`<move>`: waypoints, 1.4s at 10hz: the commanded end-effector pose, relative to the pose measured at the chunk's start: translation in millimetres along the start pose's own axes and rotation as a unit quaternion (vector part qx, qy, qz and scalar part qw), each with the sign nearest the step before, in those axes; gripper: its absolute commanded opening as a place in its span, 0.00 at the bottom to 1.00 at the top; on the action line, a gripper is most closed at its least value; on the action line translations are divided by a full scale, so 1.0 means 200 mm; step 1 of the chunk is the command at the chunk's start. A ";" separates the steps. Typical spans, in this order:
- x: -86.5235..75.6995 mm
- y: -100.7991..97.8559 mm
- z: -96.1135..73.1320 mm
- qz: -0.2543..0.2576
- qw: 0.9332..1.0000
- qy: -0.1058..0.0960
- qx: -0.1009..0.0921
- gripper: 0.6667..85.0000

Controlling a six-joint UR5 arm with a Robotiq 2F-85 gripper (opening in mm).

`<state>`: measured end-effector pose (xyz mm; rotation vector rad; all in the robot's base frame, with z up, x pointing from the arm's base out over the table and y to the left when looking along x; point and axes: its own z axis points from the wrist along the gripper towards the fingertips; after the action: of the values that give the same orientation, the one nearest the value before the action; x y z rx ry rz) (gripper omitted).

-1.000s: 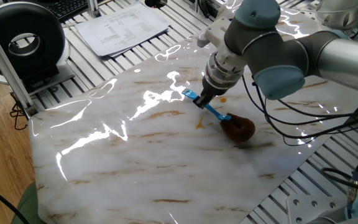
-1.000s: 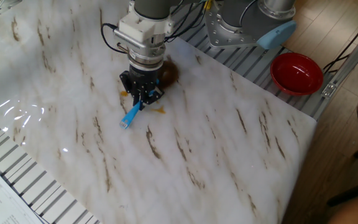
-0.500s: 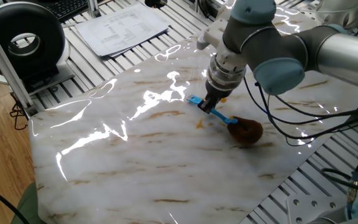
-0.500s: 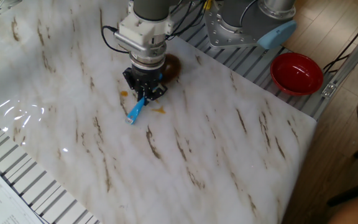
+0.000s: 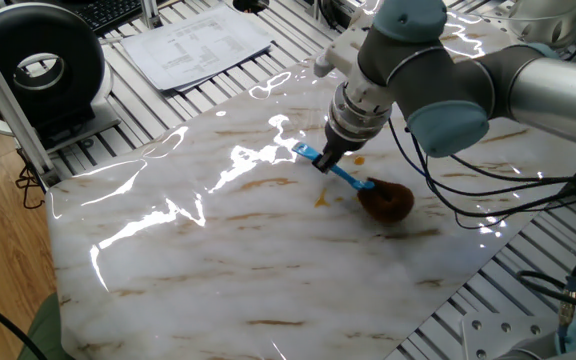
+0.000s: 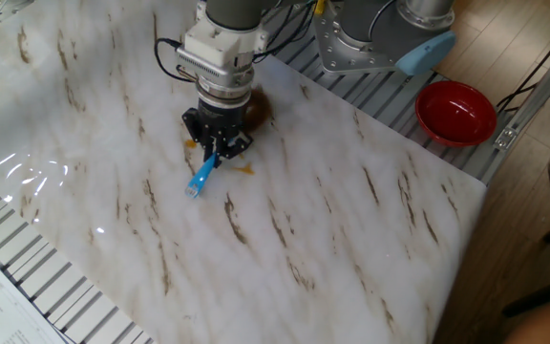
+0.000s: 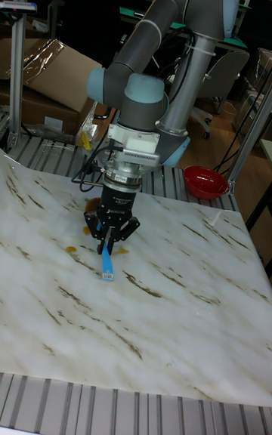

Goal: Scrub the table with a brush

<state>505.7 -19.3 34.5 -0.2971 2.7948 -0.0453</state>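
Observation:
The brush lies low on the white marble table (image 5: 218, 260), its fuzzy brown head (image 5: 386, 201) resting on the surface and its blue handle (image 5: 343, 177) slanting up to the left. My gripper (image 5: 326, 163) is shut on the handle's middle. In the other fixed view the gripper (image 6: 214, 153) points straight down, the handle tip (image 6: 197, 182) sticks out toward the camera, and the head (image 6: 259, 107) shows partly behind the wrist. Small orange stains (image 6: 244, 170) lie beside the fingers. In the tall view the gripper (image 7: 109, 242) holds the handle (image 7: 106, 263) above the table (image 7: 174, 314).
A red bowl (image 6: 456, 110) sits off the table's edge near the arm's base. Printed papers (image 5: 198, 40) and a black round device (image 5: 38, 65) lie on the ribbed metal frame beyond the far corner. Cables (image 5: 468, 205) trail over the table's right side.
The brush slid right along the table half a second ago, then came back left to about where it was a second ago. The grip on the handle is unchanged.

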 end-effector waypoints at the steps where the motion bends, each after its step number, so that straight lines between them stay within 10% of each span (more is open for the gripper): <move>1: -0.10 0.06 -0.07 -0.004 0.998 -0.051 -0.022 0.00; 14: -0.06 0.04 0.02 -0.027 0.993 -0.113 -0.036 0.00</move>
<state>517.0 -7.3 40.0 -0.3835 2.5865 0.0572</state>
